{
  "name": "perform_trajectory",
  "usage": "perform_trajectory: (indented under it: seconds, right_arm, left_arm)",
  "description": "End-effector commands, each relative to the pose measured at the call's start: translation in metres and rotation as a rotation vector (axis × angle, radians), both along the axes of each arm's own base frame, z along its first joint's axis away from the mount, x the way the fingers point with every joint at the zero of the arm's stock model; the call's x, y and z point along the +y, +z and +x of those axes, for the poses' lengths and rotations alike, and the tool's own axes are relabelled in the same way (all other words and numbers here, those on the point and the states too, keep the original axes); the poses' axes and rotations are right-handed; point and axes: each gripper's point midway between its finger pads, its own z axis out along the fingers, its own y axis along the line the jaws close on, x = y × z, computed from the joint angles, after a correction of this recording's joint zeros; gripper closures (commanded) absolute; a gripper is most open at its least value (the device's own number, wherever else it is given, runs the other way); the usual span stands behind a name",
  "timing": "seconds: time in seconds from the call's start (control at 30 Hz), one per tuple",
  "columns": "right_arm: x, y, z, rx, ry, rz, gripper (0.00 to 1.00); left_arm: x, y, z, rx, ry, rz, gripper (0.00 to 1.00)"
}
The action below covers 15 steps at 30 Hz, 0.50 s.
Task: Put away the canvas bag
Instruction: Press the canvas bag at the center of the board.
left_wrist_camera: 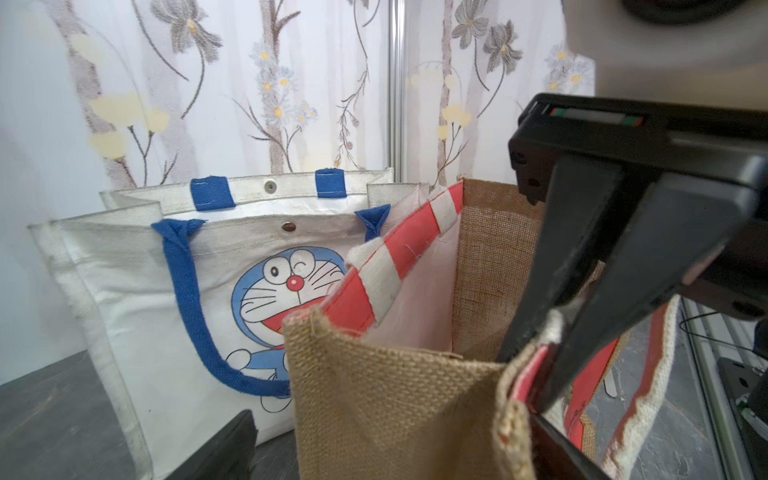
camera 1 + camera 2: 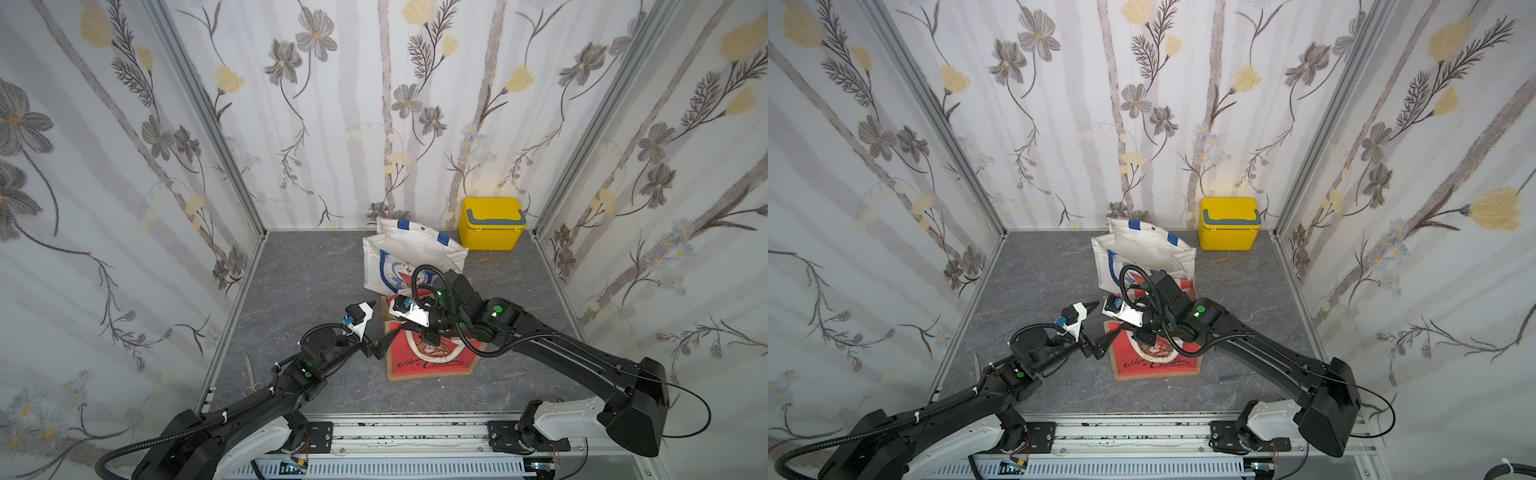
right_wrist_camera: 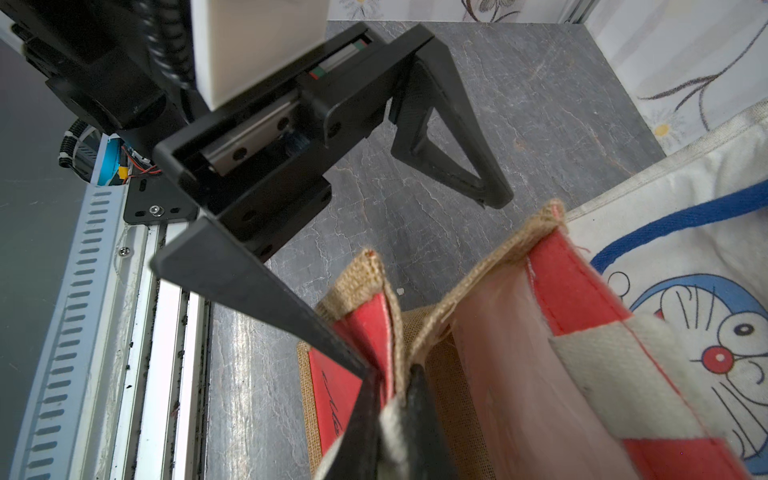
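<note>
A red Christmas bag (image 2: pixel 432 361) (image 2: pixel 1154 363) with jute sides stands mid-table, mouth open. Behind it and touching it stands a white canvas bag (image 2: pixel 411 249) (image 2: pixel 1142 249) with blue handles and a cartoon print. My right gripper (image 2: pixel 430 336) (image 3: pixel 395 390) is shut on the red bag's front rim by its white strap. My left gripper (image 2: pixel 380 328) (image 1: pixel 390 457) is open at the bag's left end. The jute side panel (image 1: pixel 395 395) lies between its fingers, and one finger (image 3: pixel 270 307) reaches the red front panel.
A yellow lidded box (image 2: pixel 490 224) (image 2: pixel 1229 224) with a grey handle stands at the back right corner. Scissors (image 2: pixel 249 374) lie at the table's left edge. Papered walls close in three sides, and a metal rail (image 2: pixel 415 432) runs along the front.
</note>
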Motion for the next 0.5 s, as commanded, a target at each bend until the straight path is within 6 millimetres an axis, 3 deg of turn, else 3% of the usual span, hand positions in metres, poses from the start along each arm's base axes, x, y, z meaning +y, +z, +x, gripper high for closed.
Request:
perform_trajectory:
  seconds: [0.0, 0.3, 0.47]
  right_arm:
    - [-0.001, -0.008, -0.014, 0.055, 0.051, -0.015, 0.99]
    - [-0.004, -0.008, -0.007, 0.054, 0.034, -0.008, 1.00]
    - [-0.007, -0.007, 0.000, 0.054, 0.014, -0.003, 1.00]
  left_arm:
    - [-0.015, 0.020, -0.005, -0.065, -0.132, -0.005, 0.00]
    - [-0.037, 0.009, -0.011, 0.014, -0.304, 0.000, 0.00]
    - [-0.040, 0.003, -0.013, 0.027, -0.334, 0.003, 0.22]
